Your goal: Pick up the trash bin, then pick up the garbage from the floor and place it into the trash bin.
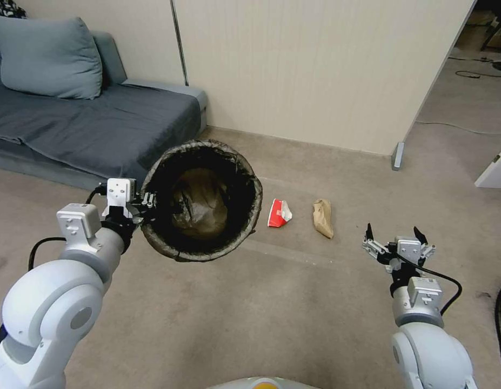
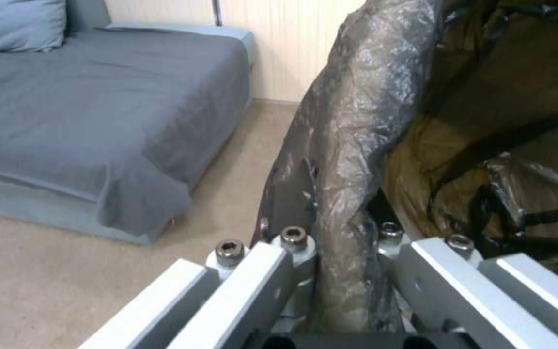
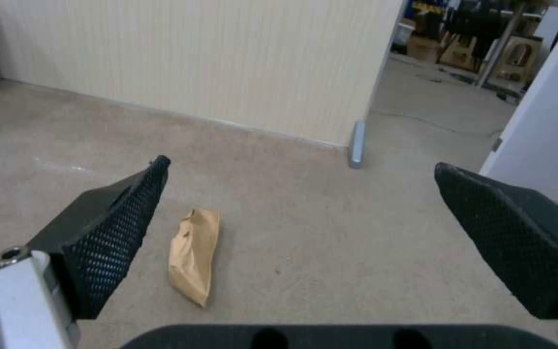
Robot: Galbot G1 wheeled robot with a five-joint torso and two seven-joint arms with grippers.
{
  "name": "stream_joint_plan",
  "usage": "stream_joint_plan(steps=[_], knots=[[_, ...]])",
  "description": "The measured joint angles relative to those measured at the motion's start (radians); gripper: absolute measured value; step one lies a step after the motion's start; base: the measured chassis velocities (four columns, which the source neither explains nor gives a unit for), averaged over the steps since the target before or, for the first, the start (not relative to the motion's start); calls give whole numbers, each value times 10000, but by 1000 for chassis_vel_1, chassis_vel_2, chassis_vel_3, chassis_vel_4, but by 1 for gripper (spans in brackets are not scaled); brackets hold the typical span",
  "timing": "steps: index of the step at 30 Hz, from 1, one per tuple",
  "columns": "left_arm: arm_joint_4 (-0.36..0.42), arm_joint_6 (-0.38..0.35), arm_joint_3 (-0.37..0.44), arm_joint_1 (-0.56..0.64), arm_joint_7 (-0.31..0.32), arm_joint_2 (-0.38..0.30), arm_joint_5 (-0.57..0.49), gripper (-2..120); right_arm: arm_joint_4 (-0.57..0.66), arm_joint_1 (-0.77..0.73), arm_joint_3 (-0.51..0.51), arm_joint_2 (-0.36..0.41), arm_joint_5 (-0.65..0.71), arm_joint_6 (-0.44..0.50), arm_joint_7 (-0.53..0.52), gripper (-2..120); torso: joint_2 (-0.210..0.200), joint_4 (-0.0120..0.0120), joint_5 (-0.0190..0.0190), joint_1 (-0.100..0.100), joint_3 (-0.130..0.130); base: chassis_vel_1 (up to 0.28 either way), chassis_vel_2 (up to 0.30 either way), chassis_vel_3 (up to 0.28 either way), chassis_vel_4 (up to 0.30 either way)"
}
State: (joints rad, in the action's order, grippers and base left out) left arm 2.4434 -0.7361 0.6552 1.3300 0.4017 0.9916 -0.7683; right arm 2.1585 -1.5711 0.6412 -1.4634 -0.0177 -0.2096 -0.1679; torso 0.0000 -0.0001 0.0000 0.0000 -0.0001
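Carpet floor (image 1: 293, 302) spreads before a grey sofa (image 1: 93, 124) and a beige wall panel (image 1: 315, 70). Held above it, the trash bin (image 1: 201, 200) hangs from the left gripper (image 1: 145, 204), clamped on its bag-lined rim. Right gripper (image 1: 393, 237) hovers spread wide, holding nothing, near the brown paper bag (image 1: 323, 218), which lies on the floor just beside a crushed red-and-white cup (image 1: 279, 213).
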Motion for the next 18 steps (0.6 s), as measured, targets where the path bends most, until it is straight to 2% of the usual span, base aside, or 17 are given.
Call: stream_joint_plan(steps=[18], knots=[[-259, 7, -229, -171, 42, 13, 224, 1, -66, 23, 43, -26, -7, 163, 139, 100, 0, 1, 0, 0, 0, 0, 0, 0, 0]])
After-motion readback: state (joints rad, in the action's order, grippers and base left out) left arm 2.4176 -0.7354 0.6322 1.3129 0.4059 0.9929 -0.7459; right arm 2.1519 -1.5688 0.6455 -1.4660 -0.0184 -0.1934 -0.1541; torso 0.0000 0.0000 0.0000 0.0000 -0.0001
